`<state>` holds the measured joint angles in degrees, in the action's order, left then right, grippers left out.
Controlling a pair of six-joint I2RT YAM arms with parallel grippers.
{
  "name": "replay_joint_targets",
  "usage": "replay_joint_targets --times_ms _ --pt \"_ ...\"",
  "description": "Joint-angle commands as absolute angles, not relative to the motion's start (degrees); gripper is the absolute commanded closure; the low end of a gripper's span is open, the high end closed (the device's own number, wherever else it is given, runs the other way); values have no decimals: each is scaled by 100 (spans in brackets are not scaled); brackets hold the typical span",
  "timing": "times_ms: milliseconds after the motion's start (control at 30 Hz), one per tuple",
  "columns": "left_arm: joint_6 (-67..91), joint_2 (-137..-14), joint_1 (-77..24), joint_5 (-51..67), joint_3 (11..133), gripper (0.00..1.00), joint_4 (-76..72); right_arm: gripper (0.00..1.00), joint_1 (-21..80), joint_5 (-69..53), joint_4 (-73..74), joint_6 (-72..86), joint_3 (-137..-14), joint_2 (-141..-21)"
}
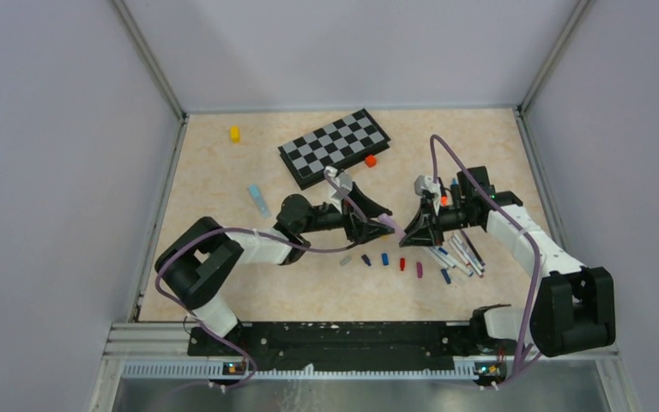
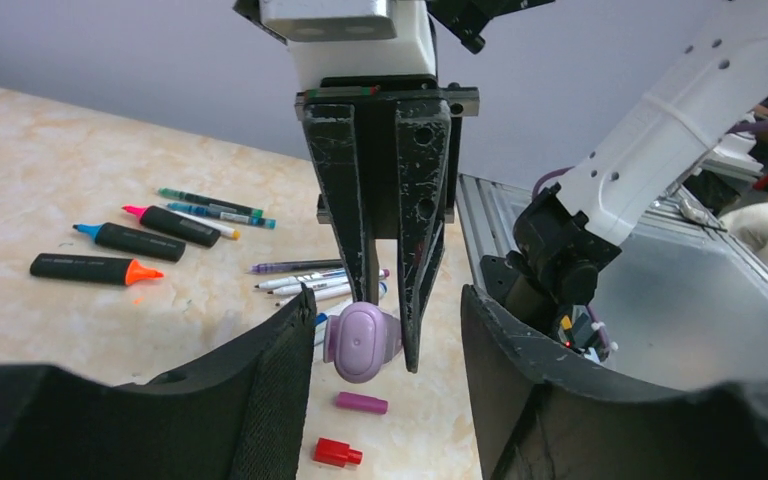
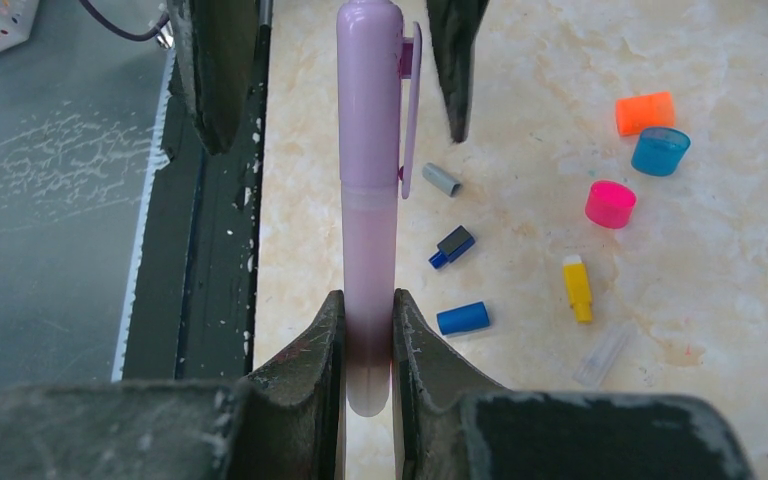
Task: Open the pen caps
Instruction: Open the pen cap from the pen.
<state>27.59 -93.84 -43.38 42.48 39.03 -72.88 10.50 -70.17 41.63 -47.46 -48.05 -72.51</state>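
Obj: lilac pen (image 3: 368, 250), cap (image 3: 370, 90) on, clip to one side. Light, stiff, smooth plastic, prob. slippery. I judged best hold is across cap body, clear of clip, w/ straight pull along barrel. Pen was mid-air above tabletop (image 3: 720, 300), betw. both arms. Right jaws were clamped on bare barrel near tail. Left jaws were part open, flanking cap, no contact that I could see.

There are three black highlighters (image 2: 85, 268) at the left of the left wrist view. There is one lilac pen (image 3: 368, 200). Seven coloured loose caps (image 3: 462, 317) lie right of it. The top view has one chessboard (image 1: 333, 148), one yellow block (image 1: 234, 133) and one orange block (image 1: 371, 160).
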Motion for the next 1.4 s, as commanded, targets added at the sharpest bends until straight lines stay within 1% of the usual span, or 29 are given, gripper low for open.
replay_joint_targets --times_ms 0,200,433,500,567,667,700,867,967,1033,1167,1267,1367 --pt "3064 -9578 -4368 4735 4129 46 -8023 100 1101 -7239 4158 -4992 -5001 -7254" --pt "3083 -9579 -4377 4761 4078 48 -7991 100 1105 -7260 4201 -5017 -5027 -7249" --pt "3147 -9669 -4400 4807 4103 55 -7974 100 1099 -7264 4203 -5019 -5036 -7251" --pt "3138 -9685 -4403 4824 4118 62 -7936 100 1033 -7266 4195 -5018 -5036 -7251" --pt "3129 -9692 -4403 4838 4136 74 -7907 100 1098 -7262 4194 -5019 -5036 -7256" --pt "3066 -9623 -4390 4823 4178 95 -7830 100 1099 -7241 4204 -5034 -5027 -7247" --pt "3033 -9562 -4368 4790 4194 100 -7739 100 1099 -7223 4208 -5048 -5027 -7263" --pt "3051 -9046 -3828 4590 4188 100 -7758 100 1099 -7099 4538 -5351 -5107 -7422" --pt "3009 -8717 -3387 4560 4440 100 -7597 100 1103 -7005 4779 -5614 -5145 -7573" --pt "2740 -8543 -3186 4484 4709 100 -7214 100 1103 -6988 4806 -5660 -5148 -7638" --pt "1968 -8298 -3004 4261 5421 100 -5946 100 1099 -6869 4954 -5791 -5219 -7672" --pt "1929 -8251 -2933 4198 5719 100 -5631 100 1099 -6901 5054 -5904 -5262 -7639" --pt "2015 -8138 -2918 4110 5743 100 -5609 100 1099 -6831 5232 -6086 -5363 -7631"
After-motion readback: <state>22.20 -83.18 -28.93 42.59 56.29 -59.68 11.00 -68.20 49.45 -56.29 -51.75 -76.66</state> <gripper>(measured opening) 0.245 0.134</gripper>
